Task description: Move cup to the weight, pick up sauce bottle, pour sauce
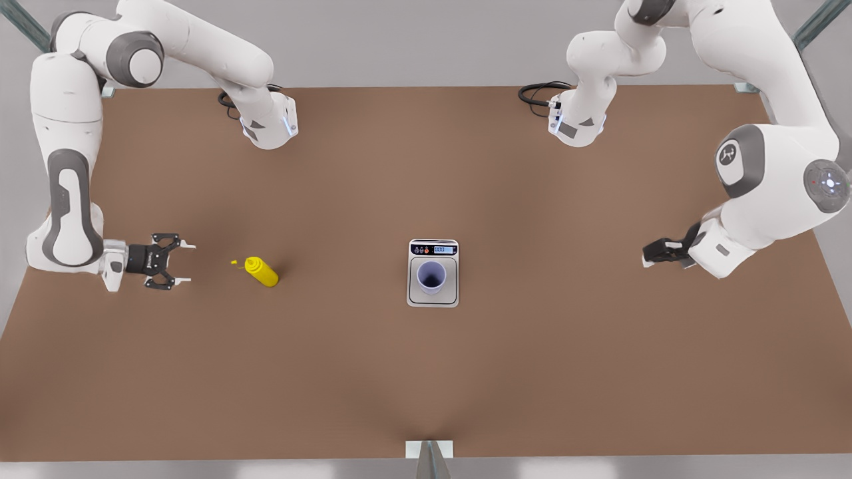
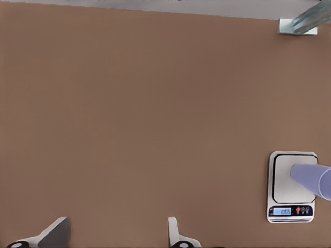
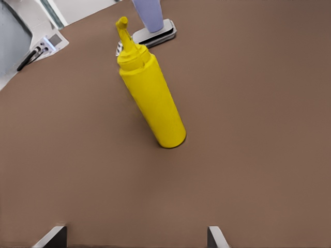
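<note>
Closest to the work is the right gripper, low over the counter at the front view's left. Its fingers are spread wide, hold nothing, and point at the sauce bottle. The two are near each other but apart, with bare counter between the fingertips and the yellow body. In the right wrist view the bottle stands upright on its base, roughly centred between the two fingertips at the frame's edge, with its nozzle up.

Beyond the bottle, well apart from it and about mid-counter, lies the weight. The cup stands on its plate, upright with its mouth open to the top, well inside the plate's dark outline. The display strip is lit, though its figures are too small to read.

Farthest off, at the front view's right, the left gripper waits well clear of the weight. Its wrist view shows the fingers parted and empty, with the weight and cup off to one side.

As I judge it, the first step is done, since the cup sits on the weight. The second is only being set up: the bottle is untouched and the fingers have yet to enclose it. Left to do are the grasp, the lift, the carry across to the cup, and tipping the nozzle over its mouth to pour
</note>
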You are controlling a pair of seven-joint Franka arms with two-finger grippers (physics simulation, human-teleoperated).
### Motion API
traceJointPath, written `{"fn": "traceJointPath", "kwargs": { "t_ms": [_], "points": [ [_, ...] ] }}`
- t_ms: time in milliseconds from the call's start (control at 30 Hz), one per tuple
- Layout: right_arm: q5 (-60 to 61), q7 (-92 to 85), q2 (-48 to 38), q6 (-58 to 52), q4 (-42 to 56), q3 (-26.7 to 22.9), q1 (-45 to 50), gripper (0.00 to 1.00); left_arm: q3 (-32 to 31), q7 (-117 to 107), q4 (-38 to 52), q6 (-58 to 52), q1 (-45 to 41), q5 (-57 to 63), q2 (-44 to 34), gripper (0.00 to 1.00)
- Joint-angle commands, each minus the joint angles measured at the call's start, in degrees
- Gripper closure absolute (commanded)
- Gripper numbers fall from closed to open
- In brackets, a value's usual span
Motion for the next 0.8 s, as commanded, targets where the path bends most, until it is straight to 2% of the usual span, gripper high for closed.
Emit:
{"fn": "traceJointPath", "kwargs": {
  "t_ms": [0, 133, 433, 767],
  "points": [
    [0.98, -2.4, -0.14, 0.9, -0.93, 0.0, -0.02, 0.0, 0.0, 0.0, 0.02, 0.0, -0.1, 2.83, -0.07, 0.0],
    [8.71, -16.3, -0.23, 5.66, -7.0, 0.09, 0.95, 0.0, 0.0, -0.44, 1.87, -3.16, -0.1, 3.53, -0.07, 0.0],
    [12.49, -16.65, 2.76, 5.57, -8.41, 0.88, 7.89, 0.0, -0.36, -1.14, 3.18, -3.95, -0.19, 5.46, -0.69, 0.0],
    [14.52, -16.74, 5.22, 5.74, -6.39, 0.88, 11.06, 0.0, -0.44, -1.23, 3.27, -5.01, -0.28, 4.85, -0.6, 0.0]
  ]
}}
